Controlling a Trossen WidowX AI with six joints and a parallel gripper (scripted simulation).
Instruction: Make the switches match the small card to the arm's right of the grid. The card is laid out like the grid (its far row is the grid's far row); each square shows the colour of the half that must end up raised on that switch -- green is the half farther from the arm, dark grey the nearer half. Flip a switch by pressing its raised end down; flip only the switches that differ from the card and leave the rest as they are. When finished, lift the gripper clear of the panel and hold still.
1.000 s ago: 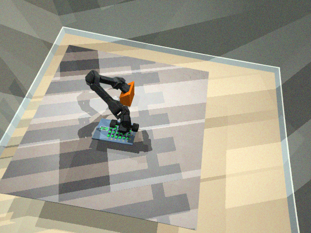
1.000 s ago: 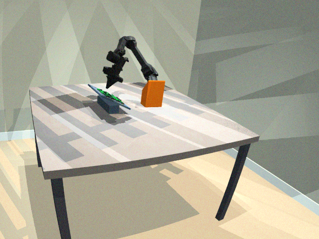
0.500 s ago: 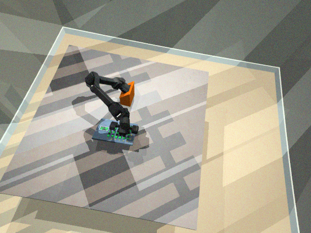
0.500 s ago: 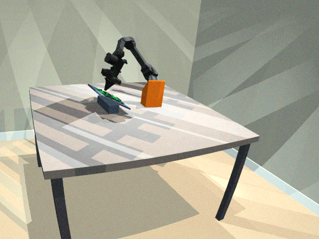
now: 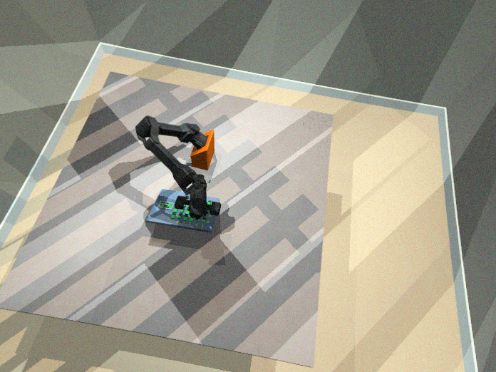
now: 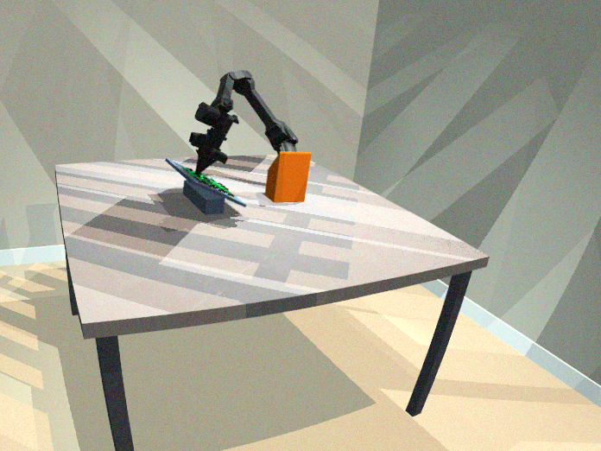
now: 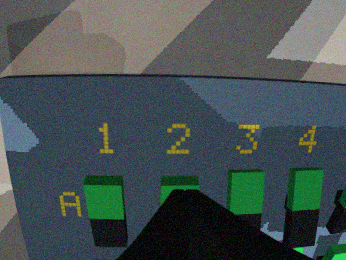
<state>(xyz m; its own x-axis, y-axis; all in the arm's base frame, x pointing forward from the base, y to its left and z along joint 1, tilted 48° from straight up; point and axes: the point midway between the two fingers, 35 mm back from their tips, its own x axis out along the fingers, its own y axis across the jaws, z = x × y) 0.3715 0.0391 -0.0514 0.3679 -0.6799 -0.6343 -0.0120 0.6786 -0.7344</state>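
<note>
The blue tilted panel (image 5: 157, 218) (image 6: 236, 199) (image 7: 100, 102) carries a grid of green and dark switches. The small card (image 5: 166, 205) lies on the panel beside the grid; its squares are too small to read surely. My gripper (image 6: 198, 172) (image 7: 183, 201) is shut and empty, its tip down at switch A2 (image 7: 179, 181) in the far row; contact cannot be told. It hides A2's nearer half and most rows behind it in the wrist view. Switches A1 (image 7: 104, 202), A3 (image 7: 245, 192) and A4 (image 7: 306, 190) show large green far halves and dark nearer halves.
The orange block (image 5: 203, 154) (image 6: 292, 177) stands at the arm's base. The panel rests on a blue pedestal (image 6: 204, 198) on the table (image 5: 248, 256) (image 6: 204, 271). The yellow column numbers (image 7: 178, 139) lie beyond the far row. Striped shadows cross everything.
</note>
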